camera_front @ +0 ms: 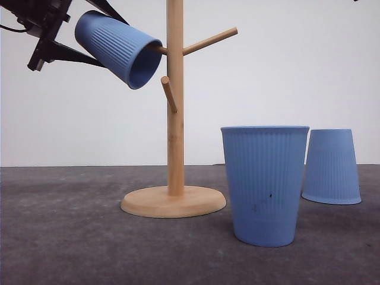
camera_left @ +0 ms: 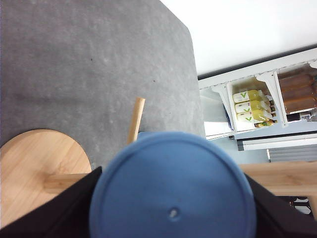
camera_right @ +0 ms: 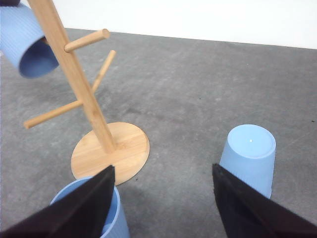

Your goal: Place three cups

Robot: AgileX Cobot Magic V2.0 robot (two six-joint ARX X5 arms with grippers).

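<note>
Our left claw (camera_front: 65, 41) grips one ribbed blue cup (camera_front: 119, 48), mouth over a peg of the wooden mug tree (camera_front: 174, 119). We should slide it along the peg, then release. Right claw (camera_right: 163, 198) is open above the desk (camera_front: 59, 237).

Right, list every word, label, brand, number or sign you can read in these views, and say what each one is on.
Readable text: none.
Bottles on the background shelf, left wrist view: labels with a green check-like mark; the lettering is too small and blurred to read.
Light-blue cups and the wooden cup tree: no printing visible.
Cup bottom held in the left end effector: only a small moulding dot, no characters.
</note>
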